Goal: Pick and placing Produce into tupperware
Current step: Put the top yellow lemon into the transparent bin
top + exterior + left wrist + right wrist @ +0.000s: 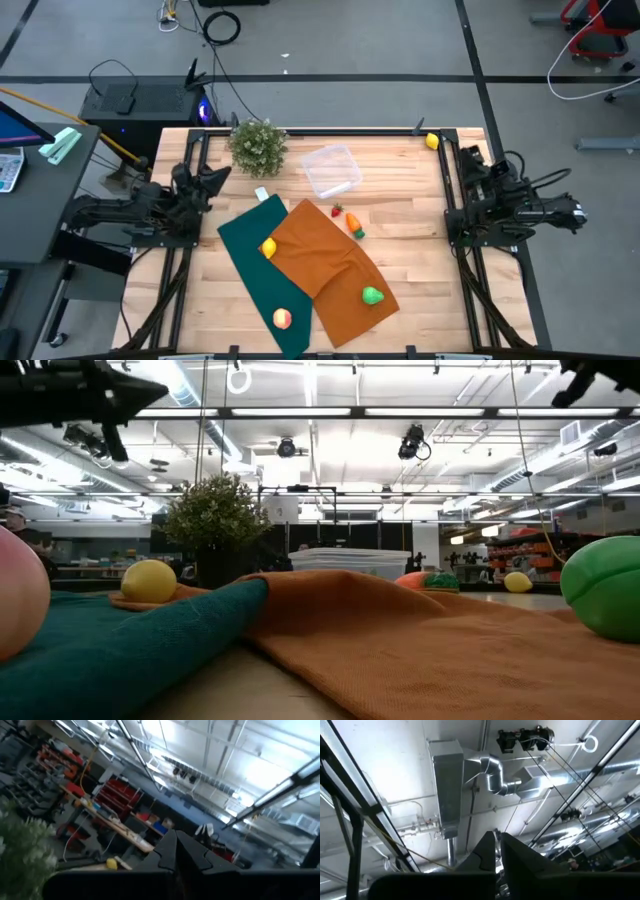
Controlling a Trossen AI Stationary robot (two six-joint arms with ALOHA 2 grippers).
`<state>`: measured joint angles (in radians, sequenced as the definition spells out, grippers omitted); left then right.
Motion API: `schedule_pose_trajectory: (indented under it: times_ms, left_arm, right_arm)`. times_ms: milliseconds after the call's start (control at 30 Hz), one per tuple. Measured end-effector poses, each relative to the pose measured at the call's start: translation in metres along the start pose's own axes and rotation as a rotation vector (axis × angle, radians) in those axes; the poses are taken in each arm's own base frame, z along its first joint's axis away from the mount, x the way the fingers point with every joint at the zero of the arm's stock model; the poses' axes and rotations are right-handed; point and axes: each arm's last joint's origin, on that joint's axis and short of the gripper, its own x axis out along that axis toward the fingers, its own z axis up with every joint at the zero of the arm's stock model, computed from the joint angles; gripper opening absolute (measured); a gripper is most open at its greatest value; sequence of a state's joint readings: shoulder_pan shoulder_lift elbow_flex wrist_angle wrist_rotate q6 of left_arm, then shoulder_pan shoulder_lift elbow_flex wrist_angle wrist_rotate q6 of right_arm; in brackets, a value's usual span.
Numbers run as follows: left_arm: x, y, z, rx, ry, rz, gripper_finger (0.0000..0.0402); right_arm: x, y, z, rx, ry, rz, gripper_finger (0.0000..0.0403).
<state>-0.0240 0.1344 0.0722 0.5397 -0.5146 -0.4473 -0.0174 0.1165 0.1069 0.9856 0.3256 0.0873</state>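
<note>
no writing could be read anywhere on the tabletop [400, 195], not on a single piece. the left hand [214, 177] sat folded back at the left edge, fingers pressed together, holding nothing, its camera tipped up at the ceiling. the right hand [476, 160] was tucked at the right edge, pinched closed and empty too, also aimed at the roof ducts. the tupperware [331, 169], clear, shallow and round-cornered, lay at the far middle, just right of the bushy potted plant [258, 146]. a rumpled orange cloth [330, 270] overlapped a teal cloth [262, 262]. smooth, glossy produce was scattered about: a yellow piece [268, 248] where the cloths met, a peach-coloured one [282, 318] near on the teal, a green one [372, 295] on the orange cloth, a red one [337, 210] and an orange one [355, 225] off its far edge, and another yellow piece [431, 141] at the far right corner.
</note>
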Motion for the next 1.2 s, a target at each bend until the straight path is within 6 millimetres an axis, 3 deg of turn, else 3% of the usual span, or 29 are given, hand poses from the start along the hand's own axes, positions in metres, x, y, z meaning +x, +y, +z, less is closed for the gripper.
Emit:
schedule_pose_trajectory:
  times_ms: [167,333,500,733,967,1100,1200]
  left_arm:
    - [0.014,-0.013,0.017,0.107,-0.023,0.025,0.0015]
    - [0.035,-0.024,0.029,0.187,-0.023,0.080,0.0010]
    - [0.060,-0.036,0.040,0.166,-0.033,0.125,0.0015]
    - [0.096,-0.058,0.057,0.281,-0.026,0.109,0.0012]
    - [0.123,-0.067,0.069,0.321,0.062,0.140,0.0011]
    - [0.133,-0.070,0.076,0.349,0.107,0.188,0.0021]
    - [0.139,-0.073,0.082,0.369,0.123,0.213,0.0023]
  right_arm:
    - [0.030,0.011,0.012,-0.144,0.004,-0.003,0.0000]
    - [0.077,0.027,0.015,-0.280,0.056,-0.006,0.0000]
    - [0.123,0.036,0.011,-0.382,0.219,-0.066,0.0000]
    - [0.175,0.033,0.017,-0.583,0.479,-0.302,0.0000]
    - [0.206,0.032,0.023,-0.720,0.742,-0.372,0.0000]
    - [0.214,0.032,0.024,-0.763,0.850,-0.386,0.0000]
    - [0.215,0.024,0.024,-0.756,0.922,-0.495,0.0000]
